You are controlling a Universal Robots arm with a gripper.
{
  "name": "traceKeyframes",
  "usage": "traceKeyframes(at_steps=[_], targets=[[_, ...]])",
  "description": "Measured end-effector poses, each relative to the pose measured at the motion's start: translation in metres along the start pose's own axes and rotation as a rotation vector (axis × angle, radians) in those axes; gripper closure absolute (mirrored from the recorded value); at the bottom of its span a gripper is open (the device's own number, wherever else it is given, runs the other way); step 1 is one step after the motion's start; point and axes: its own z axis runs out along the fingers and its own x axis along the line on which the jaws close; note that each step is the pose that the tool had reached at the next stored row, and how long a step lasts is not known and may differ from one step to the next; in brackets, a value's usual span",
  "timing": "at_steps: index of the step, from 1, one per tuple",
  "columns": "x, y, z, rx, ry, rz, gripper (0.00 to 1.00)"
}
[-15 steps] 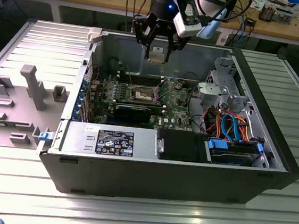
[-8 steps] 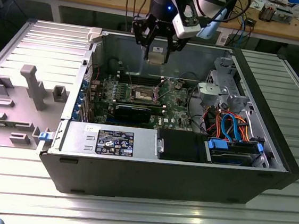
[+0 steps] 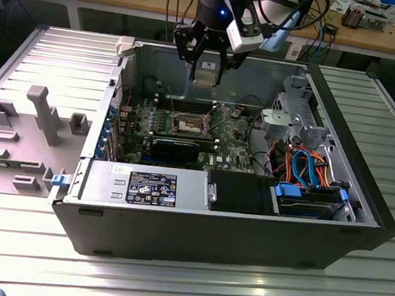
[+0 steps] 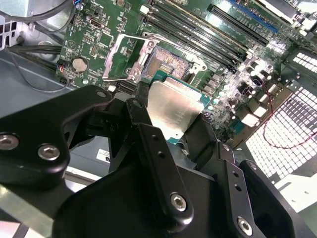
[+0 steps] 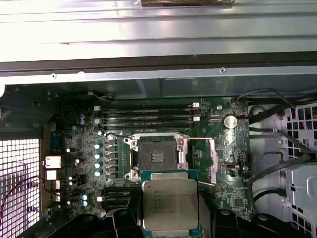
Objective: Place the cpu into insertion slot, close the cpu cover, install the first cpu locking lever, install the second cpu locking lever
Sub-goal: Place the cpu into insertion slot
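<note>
My gripper hangs above the open computer case, shut on the cpu. The cpu is a flat silver-grey square on a green edge, seen between the black fingers in both wrist views. The insertion slot lies open on the green motherboard, a little apart from the held chip and below it. Its contact field is bare. The cpu cover, a silvery frame with a square window, is swung open beside the slot. Thin wire levers stand up around the socket.
Long memory slots run along one side of the socket. A power supply with a black label plate fills the case's near side. A drive cage with blue and orange cables sits at the exterior view's right. A grey fixture tray lies outside the case at the left.
</note>
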Motion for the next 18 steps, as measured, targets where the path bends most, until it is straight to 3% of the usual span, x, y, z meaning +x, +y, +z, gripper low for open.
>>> traceKeyframes(at_steps=[18], targets=[[0.0005, -0.0007, 0.0107, 0.0, 0.0001, -0.001, 0.45]])
